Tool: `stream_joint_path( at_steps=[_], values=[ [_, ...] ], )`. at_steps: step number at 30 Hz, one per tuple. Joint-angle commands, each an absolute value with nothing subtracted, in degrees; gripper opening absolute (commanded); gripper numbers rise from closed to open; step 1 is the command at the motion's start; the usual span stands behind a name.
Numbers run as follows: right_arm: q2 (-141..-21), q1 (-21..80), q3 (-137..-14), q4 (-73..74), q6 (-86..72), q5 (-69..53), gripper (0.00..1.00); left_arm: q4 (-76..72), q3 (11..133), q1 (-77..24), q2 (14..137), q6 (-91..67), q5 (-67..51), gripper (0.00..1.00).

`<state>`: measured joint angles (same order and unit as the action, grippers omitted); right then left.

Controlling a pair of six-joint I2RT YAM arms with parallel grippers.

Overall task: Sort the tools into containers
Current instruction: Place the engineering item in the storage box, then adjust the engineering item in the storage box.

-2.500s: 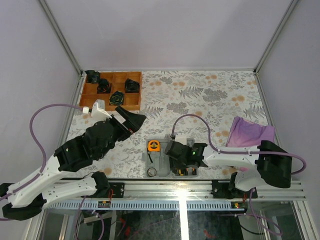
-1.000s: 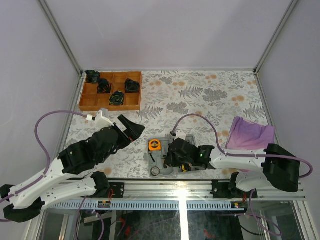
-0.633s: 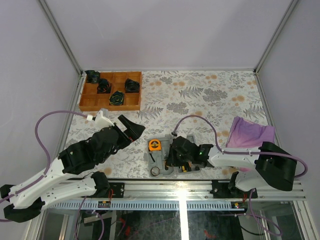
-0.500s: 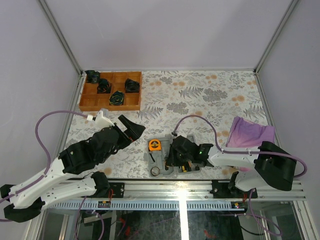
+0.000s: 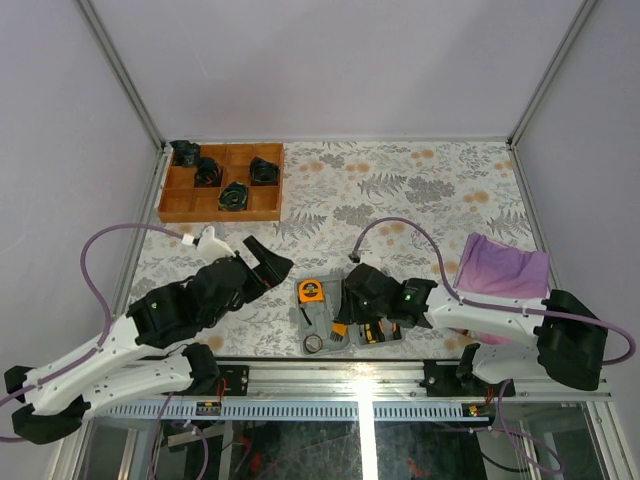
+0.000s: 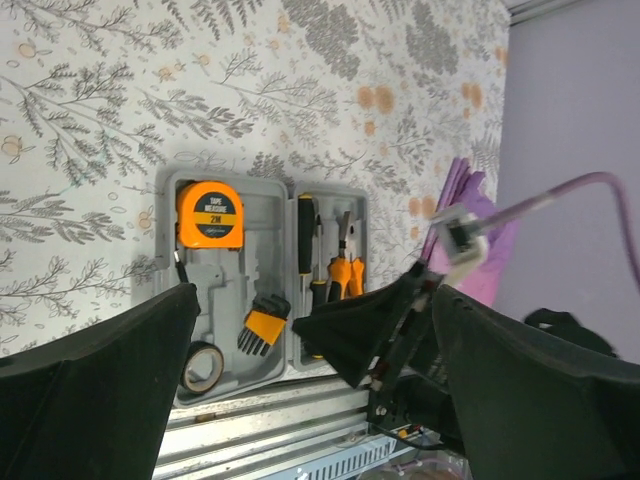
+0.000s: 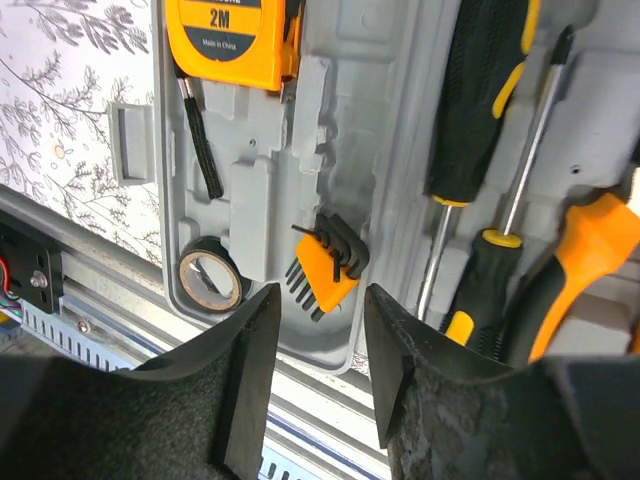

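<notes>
Most of the sorting looks done, judging from above. The open grey case (image 5: pixel 322 318) lies at the near edge of the floral-print table (image 5: pixel 420 190). The round orange tape measure (image 5: pixel 309 291) sits in its left half and a tape roll (image 5: pixel 313 344) in its near-left corner, and no loose tool shows on the table around it. The right gripper (image 5: pixel 358 312) hangs low over the case's right half, and the left gripper (image 5: pixel 268 266) is just left of the case, above the table. A wooden tray (image 5: pixel 220 215) of black items and a purple cloth (image 5: pixel 502 266) lie well apart from it. From the left wrist, the case is smooth moulded plastic with rounded corners. A black-handled screwdriver (image 6: pixel 305 235) and the orange-handled pliers (image 6: pixel 346 272) lie lengthwise in recesses, with a fanned hex-key set (image 6: pixel 262 323) near them. The matte black left fingers (image 6: pixel 110 390) are spread wide with nothing between them. From the right wrist, a second screwdriver (image 7: pixel 485 285) lies head-to-tail beside the first, just beside an orange pliers handle. The grainy black right fingers (image 7: pixel 190 400) stand slightly parted over the case's near rim, gripping nothing. Whether the pliers are fully seated I cannot tell; pressing them home and shutting the case seem to be what is left.
</notes>
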<state>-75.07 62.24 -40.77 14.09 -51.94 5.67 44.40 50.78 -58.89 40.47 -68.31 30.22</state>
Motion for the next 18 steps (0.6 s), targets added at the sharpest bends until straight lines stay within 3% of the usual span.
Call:
stream_joint_path(
  at_steps=[1,7,18],
  values=[
    [-71.6,62.0,-43.5,19.9,-49.2,12.5,0.43,44.9,48.4,-59.1,40.8,-68.9,29.1,1.0],
    [-73.3,62.0,-43.9,19.1,-47.2,10.6,0.35,44.7,45.5,-59.1,42.1,-68.5,27.5,1.0],
    [-81.6,62.0,-45.4,13.2,-43.8,7.0,0.29,42.1,40.2,-58.9,42.4,-68.8,25.3,1.0]
  ],
)
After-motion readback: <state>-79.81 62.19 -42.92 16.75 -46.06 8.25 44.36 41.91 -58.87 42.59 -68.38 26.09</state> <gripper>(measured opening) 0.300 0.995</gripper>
